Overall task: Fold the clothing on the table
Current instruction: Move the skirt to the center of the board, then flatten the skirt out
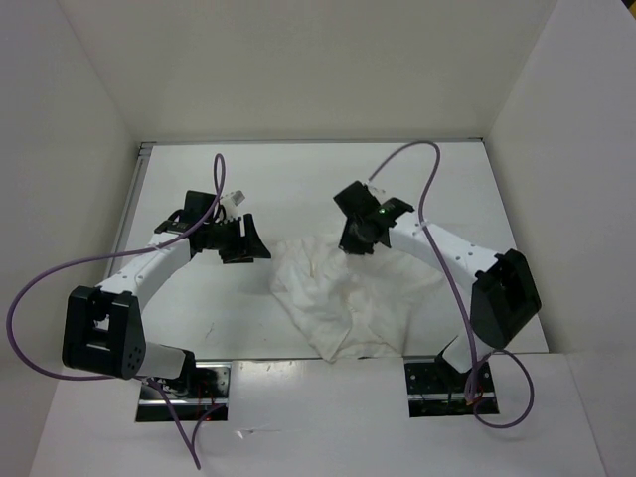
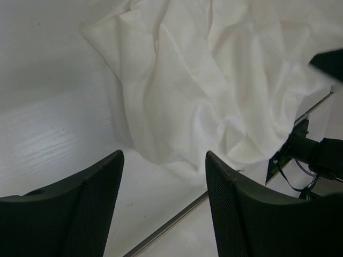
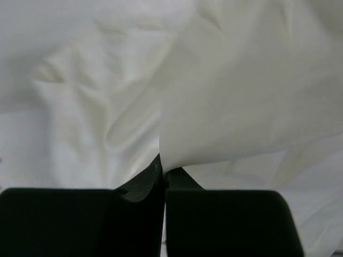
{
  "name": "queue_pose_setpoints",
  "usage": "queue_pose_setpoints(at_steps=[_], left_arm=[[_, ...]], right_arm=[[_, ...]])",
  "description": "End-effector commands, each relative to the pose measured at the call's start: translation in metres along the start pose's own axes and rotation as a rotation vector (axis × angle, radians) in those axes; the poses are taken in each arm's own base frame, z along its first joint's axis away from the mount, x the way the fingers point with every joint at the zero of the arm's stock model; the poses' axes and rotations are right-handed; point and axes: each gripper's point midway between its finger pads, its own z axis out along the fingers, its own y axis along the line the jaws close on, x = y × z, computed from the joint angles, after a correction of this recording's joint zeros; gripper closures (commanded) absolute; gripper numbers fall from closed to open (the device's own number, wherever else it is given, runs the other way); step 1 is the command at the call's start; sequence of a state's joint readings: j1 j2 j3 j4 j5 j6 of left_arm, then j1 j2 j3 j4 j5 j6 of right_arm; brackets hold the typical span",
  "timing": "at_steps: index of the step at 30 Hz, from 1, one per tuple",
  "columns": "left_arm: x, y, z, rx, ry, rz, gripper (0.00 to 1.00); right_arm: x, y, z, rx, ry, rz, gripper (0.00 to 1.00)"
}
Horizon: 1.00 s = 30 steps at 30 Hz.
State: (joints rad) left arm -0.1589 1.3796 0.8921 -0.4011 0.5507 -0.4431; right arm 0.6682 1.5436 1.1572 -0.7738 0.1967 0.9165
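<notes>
The white clothing (image 1: 348,293) lies crumpled in a heap on the table (image 1: 298,189), right of centre and reaching the near edge. My right gripper (image 1: 356,241) sits at the heap's far edge. In the right wrist view its jaws (image 3: 163,172) are shut on a pinched fold of the clothing (image 3: 236,107), which rises from between the fingertips. My left gripper (image 1: 243,241) hovers to the left of the heap, apart from it. It (image 2: 163,176) stands open and holds nothing, with the clothing (image 2: 214,91) lying beyond its fingers.
White upright walls (image 1: 60,119) close in the table on the left, back and right. A thin metal rail (image 2: 177,217) runs along the table's near edge. Purple cables (image 1: 60,273) loop off both arms. The arm bases (image 1: 184,383) sit at the near edge.
</notes>
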Motion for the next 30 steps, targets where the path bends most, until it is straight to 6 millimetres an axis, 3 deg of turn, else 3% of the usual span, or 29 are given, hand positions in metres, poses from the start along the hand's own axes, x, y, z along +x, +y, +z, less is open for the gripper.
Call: queue_pose_setpoints(at_steps=[1, 2, 5, 8, 10, 12, 13, 14, 15, 16, 18, 23, 26, 27, 30], left_arm=[[-0.011, -0.01, -0.003, 0.029, -0.023, 0.055, 0.3], [-0.011, -0.01, -0.003, 0.029, -0.023, 0.055, 0.3], [-0.012, -0.01, -0.005, 0.022, -0.034, 0.06, 0.3], [-0.013, -0.012, -0.007, 0.025, -0.043, 0.066, 0.3], [-0.01, -0.009, -0.008, 0.014, -0.039, 0.061, 0.3], [-0.01, -0.009, -0.008, 0.013, -0.039, 0.061, 0.3], [-0.01, -0.009, -0.008, 0.013, -0.039, 0.061, 0.3], [-0.01, -0.009, -0.008, 0.013, -0.039, 0.061, 0.3], [-0.01, -0.009, -0.008, 0.013, -0.039, 0.061, 0.3], [-0.01, -0.009, -0.008, 0.013, -0.039, 0.061, 0.3], [-0.009, -0.007, -0.006, 0.01, -0.03, 0.055, 0.3], [-0.026, -0.018, -0.001, 0.016, -0.04, 0.067, 0.3], [-0.045, -0.036, 0.002, 0.046, -0.077, 0.066, 0.3], [-0.049, -0.049, 0.008, 0.069, -0.076, 0.085, 0.3], [-0.049, -0.055, 0.009, 0.079, -0.074, 0.09, 0.3]], right_arm=[[-0.091, 0.094, -0.05, -0.254, -0.287, -0.116, 1.0], [-0.113, 0.119, -0.061, -0.29, -0.334, -0.154, 1.0], [-0.142, 0.151, -0.07, -0.321, -0.397, -0.202, 1.0], [-0.157, 0.158, -0.068, -0.299, -0.417, -0.2, 0.97], [-0.162, 0.149, -0.06, -0.255, -0.42, -0.192, 0.63], [-0.158, 0.139, -0.059, -0.228, -0.416, -0.194, 0.52], [-0.158, 0.124, -0.054, -0.187, -0.421, -0.187, 0.4], [-0.157, 0.118, -0.057, -0.174, -0.43, -0.184, 0.38], [-0.16, 0.114, -0.074, -0.193, -0.46, -0.171, 0.38], [-0.15, 0.101, -0.072, -0.18, -0.448, -0.177, 0.38], [-0.139, 0.1, -0.073, -0.213, -0.414, -0.198, 0.38], [-0.091, 0.091, -0.02, -0.219, -0.235, -0.257, 0.4], [-0.082, 0.094, 0.013, -0.197, -0.193, -0.268, 0.41], [-0.089, 0.111, 0.026, -0.211, -0.194, -0.268, 0.42], [-0.087, 0.122, 0.047, -0.211, -0.159, -0.256, 0.43]])
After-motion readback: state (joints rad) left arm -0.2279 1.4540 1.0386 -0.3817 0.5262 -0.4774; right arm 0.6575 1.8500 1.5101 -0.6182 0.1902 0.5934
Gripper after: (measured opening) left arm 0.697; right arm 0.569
